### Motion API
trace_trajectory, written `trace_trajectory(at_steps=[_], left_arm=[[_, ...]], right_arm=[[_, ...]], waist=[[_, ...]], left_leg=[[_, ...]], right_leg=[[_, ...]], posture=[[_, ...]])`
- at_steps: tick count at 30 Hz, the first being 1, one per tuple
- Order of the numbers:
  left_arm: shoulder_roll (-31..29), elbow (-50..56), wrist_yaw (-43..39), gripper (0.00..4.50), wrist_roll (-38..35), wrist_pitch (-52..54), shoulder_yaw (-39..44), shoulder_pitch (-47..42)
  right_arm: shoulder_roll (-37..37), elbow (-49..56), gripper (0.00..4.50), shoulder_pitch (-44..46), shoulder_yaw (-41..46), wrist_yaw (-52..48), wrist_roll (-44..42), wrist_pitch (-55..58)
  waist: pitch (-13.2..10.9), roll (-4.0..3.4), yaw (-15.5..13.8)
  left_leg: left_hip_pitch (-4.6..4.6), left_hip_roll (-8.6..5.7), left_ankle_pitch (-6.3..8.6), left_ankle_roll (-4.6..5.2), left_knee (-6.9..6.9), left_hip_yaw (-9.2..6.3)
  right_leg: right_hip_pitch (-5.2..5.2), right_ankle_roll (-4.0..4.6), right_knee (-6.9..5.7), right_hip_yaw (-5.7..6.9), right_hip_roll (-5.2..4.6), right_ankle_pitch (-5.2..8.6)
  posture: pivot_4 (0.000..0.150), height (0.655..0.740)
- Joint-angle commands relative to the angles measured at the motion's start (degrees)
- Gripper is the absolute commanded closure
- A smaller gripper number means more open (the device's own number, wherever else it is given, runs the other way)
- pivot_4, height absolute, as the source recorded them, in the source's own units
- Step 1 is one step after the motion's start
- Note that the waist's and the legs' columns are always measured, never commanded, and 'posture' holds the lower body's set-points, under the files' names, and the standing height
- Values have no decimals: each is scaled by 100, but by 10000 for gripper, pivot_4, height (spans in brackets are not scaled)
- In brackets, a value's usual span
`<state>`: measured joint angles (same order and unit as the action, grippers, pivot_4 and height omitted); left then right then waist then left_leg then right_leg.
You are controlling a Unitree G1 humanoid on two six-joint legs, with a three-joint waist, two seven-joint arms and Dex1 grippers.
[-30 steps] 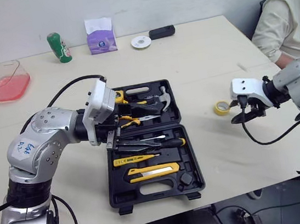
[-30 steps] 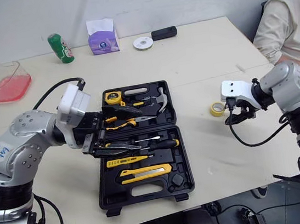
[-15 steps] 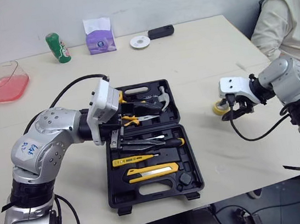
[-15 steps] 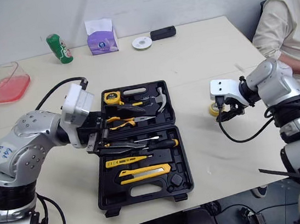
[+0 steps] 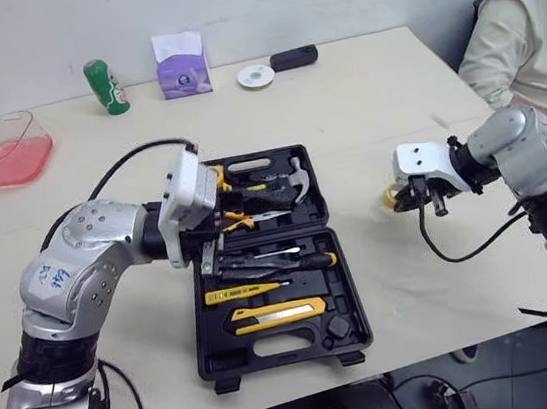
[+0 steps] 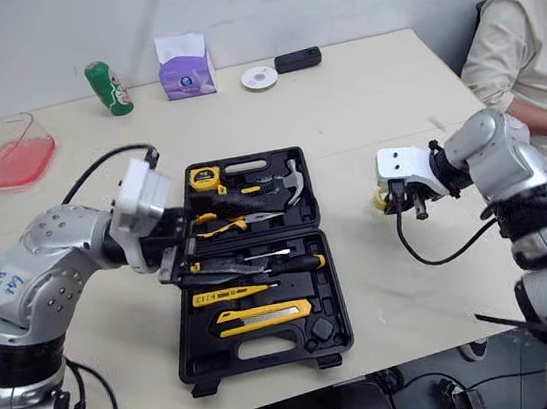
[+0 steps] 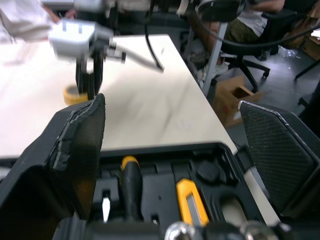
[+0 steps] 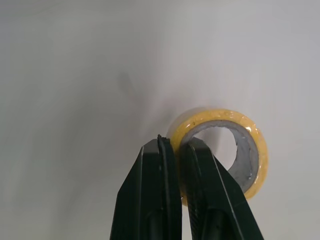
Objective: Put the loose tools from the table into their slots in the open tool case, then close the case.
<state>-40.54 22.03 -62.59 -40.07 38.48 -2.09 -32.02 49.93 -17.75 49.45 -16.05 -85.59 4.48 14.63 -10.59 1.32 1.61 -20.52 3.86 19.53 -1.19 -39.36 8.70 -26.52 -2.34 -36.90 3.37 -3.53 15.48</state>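
Tape roll: yellow tape roll [image 8: 220, 116] lies flat on the table [image 5: 361, 102], hole facing up, well to the right of the open tool case [image 5: 292, 342].
Right gripper: right gripper [image 8: 178, 146] sits on the roll's near wall, one finger outside the ring and one inside; jaws nearly together, pinching that wall (grip looks made, lift not confirmed).
Left gripper: left gripper [image 7: 171, 105] hangs over the case's left edge, jaws spread wide, holding nothing.
Key relation: roll is directly at the right jaws; the case lies to its left, so the carry runs leftward. Right arm is nearer by far.
Change vs 1.0 s ago: right gripper was beside the roll and apart from it; it has since come onto the rim. Left arm hardly moved.
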Motion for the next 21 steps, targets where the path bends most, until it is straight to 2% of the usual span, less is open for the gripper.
trace_trajectory(at_steps=[1, 5, 8, 15, 21], left_arm=[[-268, 596, -275, 0, 65, -188, -148, 459], [-513, 710, -515, 0, 138, -281, -252, 734], [-757, 740, -789, 0, 298, -435, -412, 1095], [-907, 718, -876, 0, 659, -773, -550, 1359], [-888, 698, -867, 0, 610, -718, -523, 1258]], right_arm=[[63, 3139, 44809, -1151, 494, -241, -1572, 1300], [147, 4427, 44809, -1782, 448, 47, -2057, 1820], [-130, 4994, 44809, -2281, -50, 362, -2011, 1599], [-103, 4863, 44809, -2613, -719, 722, -1421, 1238], [206, 4940, 44809, -2735, -704, 659, -1419, 1258]], waist=[[2, 2, -21], [1, 2, -16], [11, 17, -7], [9, 21, -16], [10, 24, -20]], left_leg=[[10, 6, 3, -11, 9, -17], [8, 1, 1, -19, 0, -24], [23, -9, -3, -8, 2, -22], [23, -12, -5, -3, 11, -25], [26, -11, -2, 1, 12, -28]], right_leg=[[9, 6, 3, 1, -3, 5], [9, 11, -10, 7, 4, 8], [23, 10, -10, 5, 5, 7], [27, 14, -2, 10, 6, 10], [30, 15, 1, 12, 7, 11]], posture=[[1500, 7244], [1500, 7244], [1500, 7244], [1500, 7244], [1500, 7244]])
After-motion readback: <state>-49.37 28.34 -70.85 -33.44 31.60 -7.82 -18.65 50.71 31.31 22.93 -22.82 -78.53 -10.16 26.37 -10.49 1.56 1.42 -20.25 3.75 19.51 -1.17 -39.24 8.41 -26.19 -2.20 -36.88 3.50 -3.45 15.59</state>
